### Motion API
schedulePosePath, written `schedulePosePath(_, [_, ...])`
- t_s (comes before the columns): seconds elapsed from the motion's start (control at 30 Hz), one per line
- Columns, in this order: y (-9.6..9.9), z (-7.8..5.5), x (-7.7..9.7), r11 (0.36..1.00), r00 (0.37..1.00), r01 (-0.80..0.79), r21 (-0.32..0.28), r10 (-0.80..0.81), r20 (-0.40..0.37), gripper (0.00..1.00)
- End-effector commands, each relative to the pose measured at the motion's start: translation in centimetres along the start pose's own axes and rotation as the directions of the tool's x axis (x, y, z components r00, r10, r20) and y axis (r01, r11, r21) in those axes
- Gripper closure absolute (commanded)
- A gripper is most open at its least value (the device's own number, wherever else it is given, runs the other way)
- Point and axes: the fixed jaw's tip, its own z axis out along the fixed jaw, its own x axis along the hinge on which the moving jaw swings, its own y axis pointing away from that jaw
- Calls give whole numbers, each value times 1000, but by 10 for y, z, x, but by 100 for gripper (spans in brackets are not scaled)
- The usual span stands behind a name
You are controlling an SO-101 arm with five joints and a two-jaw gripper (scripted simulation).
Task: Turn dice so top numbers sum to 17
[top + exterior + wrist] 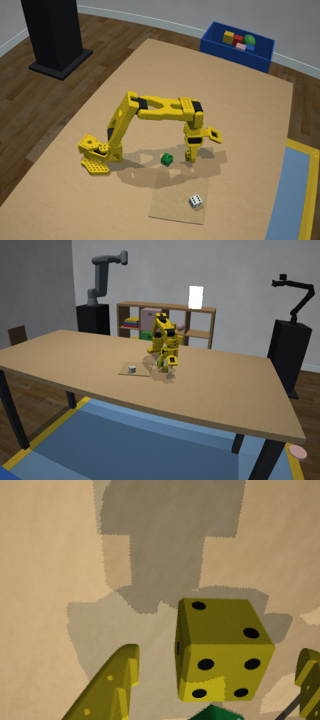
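On the mat [175, 198] [126, 365] sits one white die [195, 200] [132, 369], two off it.

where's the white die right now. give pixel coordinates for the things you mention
In the top view, the white die [195, 201] [132, 369] sits on the thin mat [175, 198] [125, 366], near its lower-right corner, a six on top; the gripper [190, 158] [165, 366] is off the mat.

The wooden table [227, 85] [219, 379] carries a thin mat [173, 204] [124, 372] and three dice.
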Motion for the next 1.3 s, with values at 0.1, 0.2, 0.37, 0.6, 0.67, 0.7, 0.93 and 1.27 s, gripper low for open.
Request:
schedulePosePath(0.1, [3,-4,-4,1000,999,2,-7,-1,37,69])
schedulePosePath(0.2, [3,-4,-4,1000,999,2,-7,-1,37,69])
schedulePosePath(0.37, [3,-4,-4,1000,999,2,-7,-1,37,69])
schedulePosePath(0.6, [2,-4,-4,1000,999,2,-6,-1,37,71])
schedulePosePath(0.67, [1,-4,-4,1000,999,2,-6,-1,37,72])
schedulePosePath(0.7, [1,-4,-4,1000,999,2,-6,-1,37,72])
schedulePosePath(0.93, [-1,-4,-4,1000,999,2,-6,-1,37,76])
schedulePosePath(1.27, [-5,-4,-4,1000,999,2,-5,-1,37,83])
